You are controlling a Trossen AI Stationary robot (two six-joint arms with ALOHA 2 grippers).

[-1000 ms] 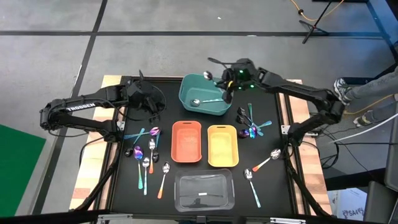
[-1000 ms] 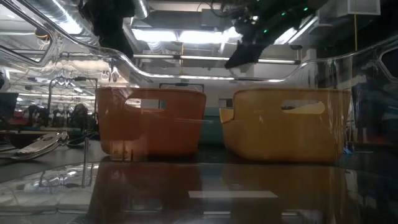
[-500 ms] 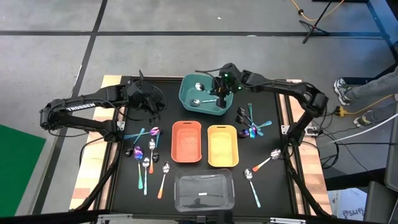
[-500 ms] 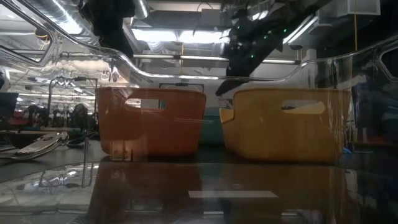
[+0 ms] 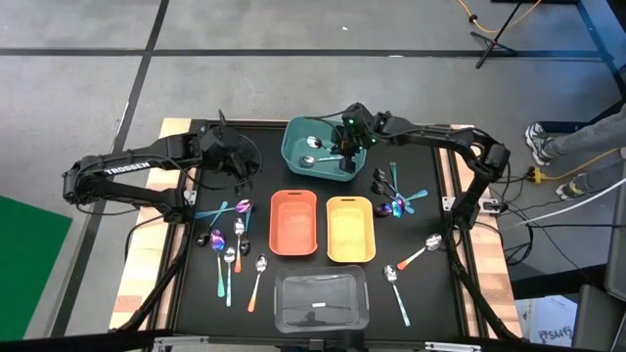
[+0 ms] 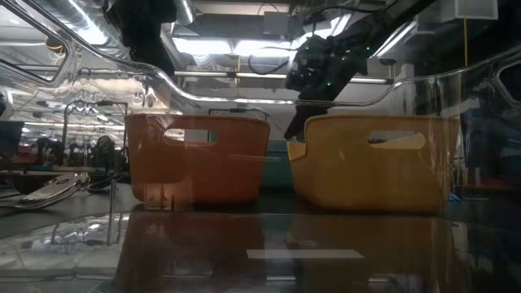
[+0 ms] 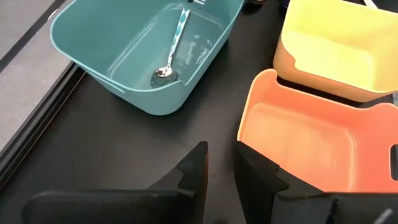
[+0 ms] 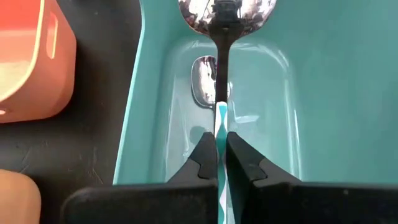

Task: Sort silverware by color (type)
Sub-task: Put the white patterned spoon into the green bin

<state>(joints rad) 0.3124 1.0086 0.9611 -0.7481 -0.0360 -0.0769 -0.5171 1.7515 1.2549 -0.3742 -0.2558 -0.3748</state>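
My right tool [image 8: 217,149] has come further down over the teal bin [image 5: 293,152] since a second ago, when it hung higher above it; it now sits low above the bin's middle, fingers clamped on the teal-and-white striped handle of a spoon [image 8: 222,25]. The spoon's polished silver bowl points ahead of me, mirror-bright, held over a second spoon [image 8: 203,79] lying flat on the bin's smooth, glossy plastic floor.

My left tool [image 7: 217,171] waits over the worktop's [image 5: 264,205] far left, where it was a second ago, its two dark, wedge-shaped fingers a narrow gap apart and holding nothing.

The rest of the silverware has not shifted. One cluster [image 5: 231,244] of thin-handled spoons, orange, teal and iridescent, lies on the matte black worktop left of the orange bin [image 5: 293,244]. Another cluster [image 5: 395,196] lies right of the yellow bin [image 5: 350,249], with two more spoons [image 5: 409,272] nearer the front. A clear bin [image 5: 323,321] with rounded corners sits at the front edge.
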